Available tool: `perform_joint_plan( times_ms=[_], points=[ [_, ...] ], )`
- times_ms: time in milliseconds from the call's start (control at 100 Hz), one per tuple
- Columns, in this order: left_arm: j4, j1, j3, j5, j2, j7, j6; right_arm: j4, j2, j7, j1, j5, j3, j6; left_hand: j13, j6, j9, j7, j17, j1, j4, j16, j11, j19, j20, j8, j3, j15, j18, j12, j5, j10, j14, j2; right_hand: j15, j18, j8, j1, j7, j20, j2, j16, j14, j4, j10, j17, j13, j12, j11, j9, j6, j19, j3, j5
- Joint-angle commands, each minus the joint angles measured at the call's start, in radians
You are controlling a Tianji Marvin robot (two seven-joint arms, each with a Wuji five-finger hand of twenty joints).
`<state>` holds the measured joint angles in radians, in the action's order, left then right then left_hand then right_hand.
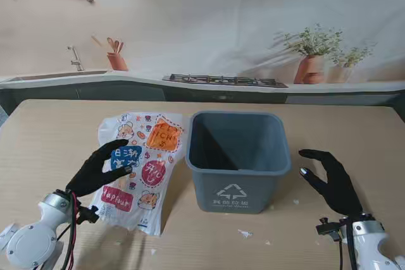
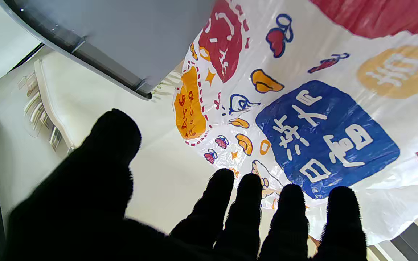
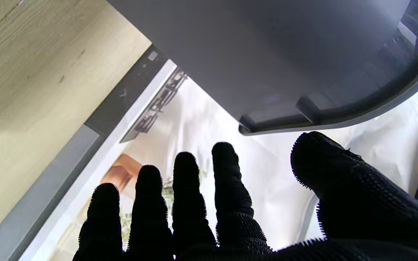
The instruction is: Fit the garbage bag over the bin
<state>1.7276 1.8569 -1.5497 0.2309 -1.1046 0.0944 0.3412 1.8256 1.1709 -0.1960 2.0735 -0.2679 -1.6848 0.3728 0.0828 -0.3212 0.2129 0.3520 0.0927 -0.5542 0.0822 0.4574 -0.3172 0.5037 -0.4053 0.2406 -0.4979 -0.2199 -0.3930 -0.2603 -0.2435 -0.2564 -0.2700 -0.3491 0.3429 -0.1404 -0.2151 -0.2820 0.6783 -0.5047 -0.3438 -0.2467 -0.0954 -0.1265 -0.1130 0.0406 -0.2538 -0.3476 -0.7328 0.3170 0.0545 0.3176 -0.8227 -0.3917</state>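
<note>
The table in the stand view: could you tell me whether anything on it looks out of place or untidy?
A few small white scraps lie scattered on the table nearer to me than the bin; what they are is too small to tell. The garbage bag stands upright and wrinkled left of the bin, not yet fitted.

The grey bin (image 1: 237, 156) carries a white recycling-arrows sign on its front, with small characters beneath too small to read; the garbage bag (image 1: 142, 169) shows Chinese characters on coloured patches, including 日 on blue
</note>
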Motion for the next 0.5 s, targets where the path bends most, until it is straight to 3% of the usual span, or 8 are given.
perform_joint_plan(
  times_ms=[0, 300, 490],
  points=[
    [0.005, 0.005, 0.001, -0.004, -0.002, 0.014, -0.003, 0.004, 0.006, 0.017, 0.003, 0.005, 0.005, -0.008, -0.02, 0.005, -0.012, -0.014, 0.005, 0.007, -0.031, 0.016, -0.014, -0.038, -0.018, -0.008, -0.014, -0.011, 0.025, -0.01, -0.021, 0.029, 0.029, -0.004, 0.006, 0.006, -0.013, 0.02, -0.004, -0.022, 0.016, -0.008, 0.005, 0.012, 0.015, 0.004, -0.019, -0.003, 0.018, 0.0, -0.03, -0.005, -0.015, -0.006],
    [0.003, 0.005, 0.003, -0.001, -0.001, 0.017, 0.003, 0.01, 0.01, -0.003, 0.01, -0.003, -0.001, 0.01, -0.02, 0.019, -0.012, -0.017, 0.017, 0.006, -0.031, 0.01, -0.009, -0.104, -0.009, -0.009, -0.007, -0.005, 0.024, -0.008, -0.023, 0.036, 0.04, -0.001, 0.007, 0.005, -0.013, 0.025, -0.005, -0.022, 0.02, -0.009, 0.004, 0.011, 0.016, 0.006, -0.02, -0.003, 0.019, 0.0, -0.031, -0.004, -0.015, -0.007],
    [0.023, 0.019, -0.01, 0.009, -0.007, -0.02, 0.046, 0.004, 0.011, -0.003, 0.01, -0.001, -0.005, 0.015, -0.011, 0.047, -0.008, 0.02, 0.014, -0.008, -0.034, 0.028, -0.062, -0.121, -0.067, 0.011, -0.022, -0.045, 0.016, -0.037, -0.061, 0.036, 0.04, -0.021, 0.008, 0.003, -0.014, 0.025, -0.004, -0.022, 0.019, -0.009, 0.002, 0.011, 0.015, 0.009, -0.022, -0.004, 0.017, 0.003, -0.031, -0.003, -0.014, -0.008]
  ],
)
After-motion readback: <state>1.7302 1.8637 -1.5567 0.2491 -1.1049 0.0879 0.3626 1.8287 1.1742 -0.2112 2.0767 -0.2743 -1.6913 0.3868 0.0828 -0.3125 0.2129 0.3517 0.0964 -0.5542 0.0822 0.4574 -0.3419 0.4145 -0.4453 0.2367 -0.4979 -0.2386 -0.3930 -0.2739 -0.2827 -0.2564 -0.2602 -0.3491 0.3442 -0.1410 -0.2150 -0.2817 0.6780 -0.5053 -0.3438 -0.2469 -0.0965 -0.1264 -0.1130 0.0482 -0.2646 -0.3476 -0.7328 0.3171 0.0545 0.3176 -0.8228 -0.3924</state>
